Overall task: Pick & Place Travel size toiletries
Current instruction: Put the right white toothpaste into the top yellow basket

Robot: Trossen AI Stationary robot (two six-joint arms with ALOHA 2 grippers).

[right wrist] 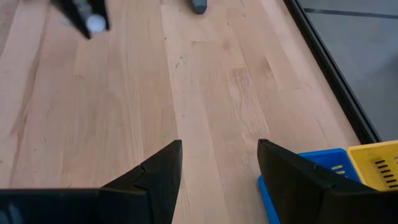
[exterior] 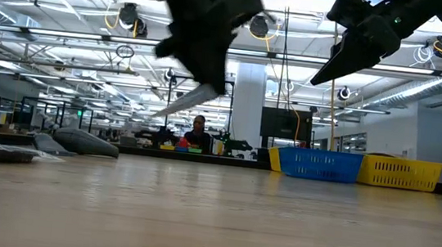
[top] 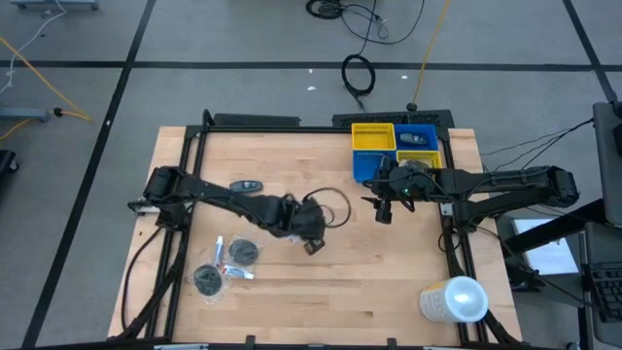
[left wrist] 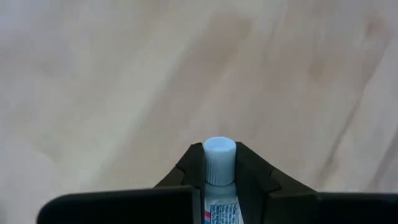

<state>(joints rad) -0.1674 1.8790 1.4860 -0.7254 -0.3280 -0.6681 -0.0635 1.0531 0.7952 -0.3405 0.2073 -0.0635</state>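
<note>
White tube clamped in left gripper — right gripper open, empty.

Low view: left tool hangs above the wooden table, clamped on a white tube that points down-left, clear of the surface. Right tool hangs high at upper right, nothing in it. Far edge: blue bin beside yellow bin. Grey items lie at far left. A person sits in the room behind.
</note>
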